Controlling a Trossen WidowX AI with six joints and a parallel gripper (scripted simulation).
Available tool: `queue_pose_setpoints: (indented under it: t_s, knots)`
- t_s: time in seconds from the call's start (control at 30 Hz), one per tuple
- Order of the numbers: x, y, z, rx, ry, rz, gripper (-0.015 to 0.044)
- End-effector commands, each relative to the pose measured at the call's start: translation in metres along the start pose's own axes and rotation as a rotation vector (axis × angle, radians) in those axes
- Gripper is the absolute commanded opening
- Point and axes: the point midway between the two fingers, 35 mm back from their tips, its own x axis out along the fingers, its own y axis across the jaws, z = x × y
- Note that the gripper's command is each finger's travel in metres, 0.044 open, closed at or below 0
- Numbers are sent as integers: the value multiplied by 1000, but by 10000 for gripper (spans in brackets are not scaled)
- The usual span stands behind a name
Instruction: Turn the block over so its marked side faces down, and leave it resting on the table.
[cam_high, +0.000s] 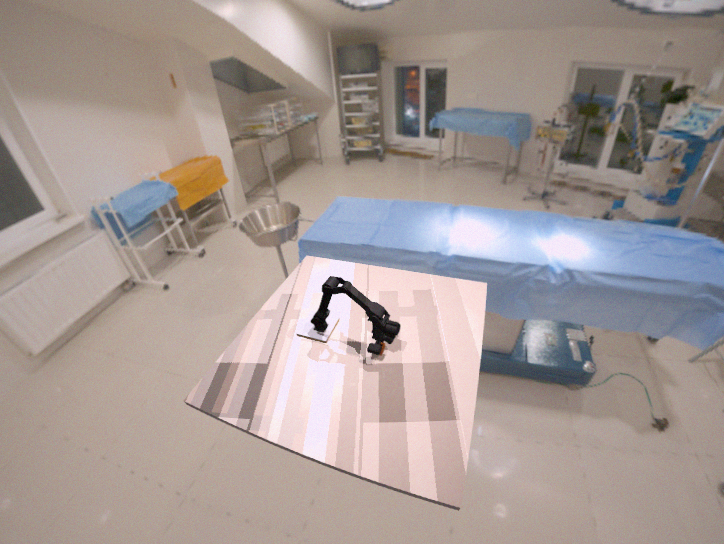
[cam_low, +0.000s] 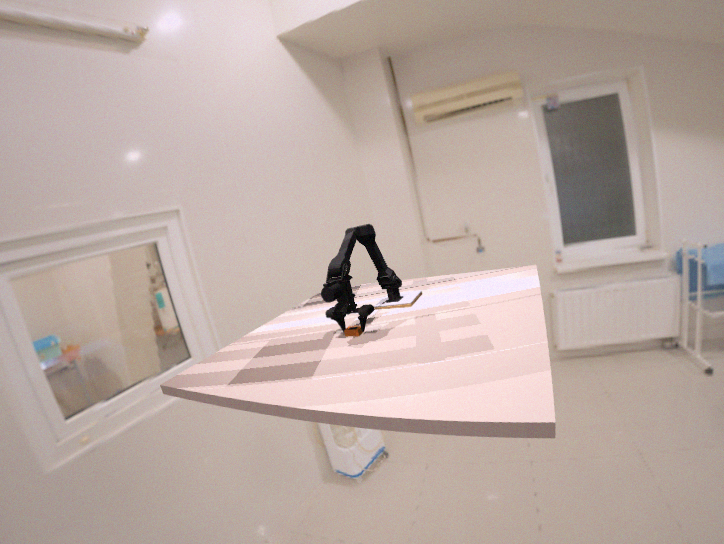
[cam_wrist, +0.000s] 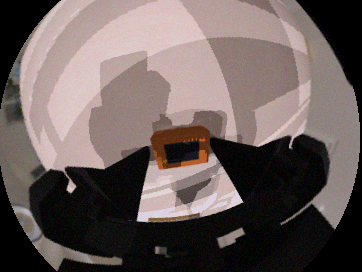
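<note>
The orange block (cam_high: 382, 349) (cam_low: 352, 332) (cam_wrist: 179, 136) rests on the table (cam_high: 403, 462) (cam_low: 468, 397) with its dark rectangular marking facing up, towards the wrist camera. My gripper (cam_high: 378, 351) (cam_low: 353, 329) (cam_wrist: 180, 145) points down over it, with one black fingertip on each side of the block, low near the table. The fingers stand wide, hardly wider than the block. In the wrist view the tips lie right beside its two side edges; whether they touch it I cannot tell. The near finger hides part of the block in the top view.
The arm's base stands on a thin pale plate (cam_high: 309, 336) (cam_low: 413, 300) behind the block. The arm's shadow falls on the table around the block. A blue-draped operating table (cam_high: 386, 225) stands beyond the table's far edge.
</note>
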Motion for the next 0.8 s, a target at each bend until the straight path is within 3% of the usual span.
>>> queue_pose_setpoints:
  t_s: [0.0,0.73,0.77]
  knots:
    - [1,0,0,-3,-1,-2,309]
    - [1,0,0,-3,-1,-2,162]
    - [0,0,0,-3,-1,-1,136]
